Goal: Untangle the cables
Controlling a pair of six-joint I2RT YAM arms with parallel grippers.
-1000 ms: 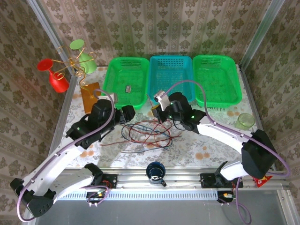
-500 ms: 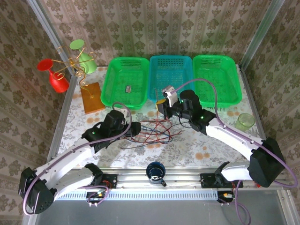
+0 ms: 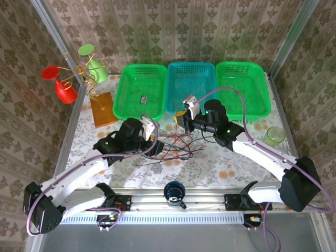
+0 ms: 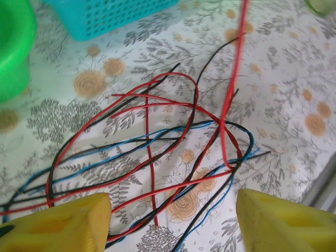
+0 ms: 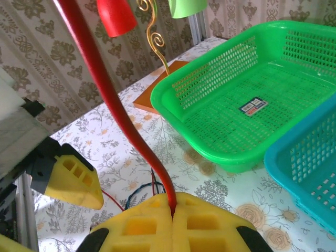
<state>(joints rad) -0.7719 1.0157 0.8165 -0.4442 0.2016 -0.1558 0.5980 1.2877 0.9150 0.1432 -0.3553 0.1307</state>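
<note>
The cables, thin red, dark blue and black wires, lie in a loose tangle on the flowered tablecloth between the arms. In the left wrist view they cross and loop directly under my left gripper. Its yellow fingers stand wide apart with nothing held. From above, the left gripper hovers at the tangle's left end. My right gripper is shut on one red cable, which rises taut out of the pile. The right gripper sits just behind the tangle.
Three baskets line the back: green, blue, green. A gold wire stand with red and green cups rises at the back left. A blue mug sits at the near edge, a green cup at the right.
My left arm has swung right and forward, bringing its gripper over the tangle's left end. The right gripper has shifted slightly right and back, still holding the red cable.
</note>
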